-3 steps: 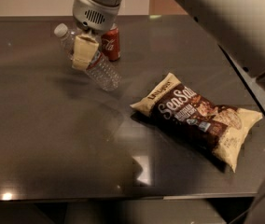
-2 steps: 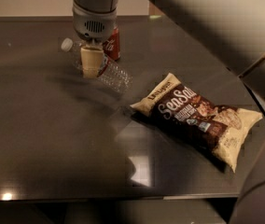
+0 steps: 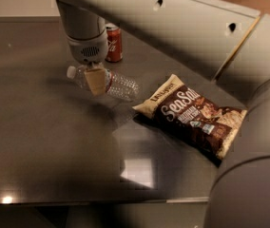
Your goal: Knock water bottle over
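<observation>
The water bottle (image 3: pixel 120 86) is held on its side above the dark table (image 3: pixel 54 141), its white cap (image 3: pixel 71 71) pointing left and its clear ribbed body pointing right. My gripper (image 3: pixel 95 82) hangs from the grey wrist directly over the bottle's label end, and its tan tip covers the middle of the bottle. It holds the bottle.
A red Coca-Cola can (image 3: pixel 113 42) stands upright just behind the bottle. A brown chips bag (image 3: pixel 192 115) lies flat to the right. My arm (image 3: pixel 182 27) spans the upper right. The table's front edge (image 3: pixel 101 202) runs along the bottom.
The gripper has moved toward the front of the table. The bottle has shifted the same way and now is held flatter, more left to right. The can and bag have not moved.
</observation>
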`<state>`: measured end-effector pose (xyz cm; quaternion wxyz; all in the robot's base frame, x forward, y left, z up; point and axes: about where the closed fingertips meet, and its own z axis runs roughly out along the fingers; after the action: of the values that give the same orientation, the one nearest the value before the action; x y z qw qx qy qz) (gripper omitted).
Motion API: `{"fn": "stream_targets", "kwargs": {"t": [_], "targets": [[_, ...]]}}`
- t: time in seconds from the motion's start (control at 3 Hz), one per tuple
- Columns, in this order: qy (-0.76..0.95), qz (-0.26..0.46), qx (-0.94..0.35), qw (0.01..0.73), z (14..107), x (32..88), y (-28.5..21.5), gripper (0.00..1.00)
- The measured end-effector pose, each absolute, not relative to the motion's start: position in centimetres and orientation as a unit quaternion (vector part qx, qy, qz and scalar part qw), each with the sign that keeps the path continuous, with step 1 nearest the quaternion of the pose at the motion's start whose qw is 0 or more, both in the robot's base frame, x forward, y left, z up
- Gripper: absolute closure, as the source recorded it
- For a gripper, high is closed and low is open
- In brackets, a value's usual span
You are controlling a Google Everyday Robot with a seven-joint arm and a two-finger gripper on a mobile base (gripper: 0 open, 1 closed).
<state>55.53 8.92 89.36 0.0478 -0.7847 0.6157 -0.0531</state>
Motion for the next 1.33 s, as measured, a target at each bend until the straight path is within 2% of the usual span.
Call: {"fn": "stream_targets", "kwargs": {"t": [0.33,1.33], "targets": [[0.585,-0.081,-0.807,0.017,87.4,55.9,9.6,0.82],[0.525,-0.094,-0.845,-0.029,84.3,54.7,11.3,0.12]]}}
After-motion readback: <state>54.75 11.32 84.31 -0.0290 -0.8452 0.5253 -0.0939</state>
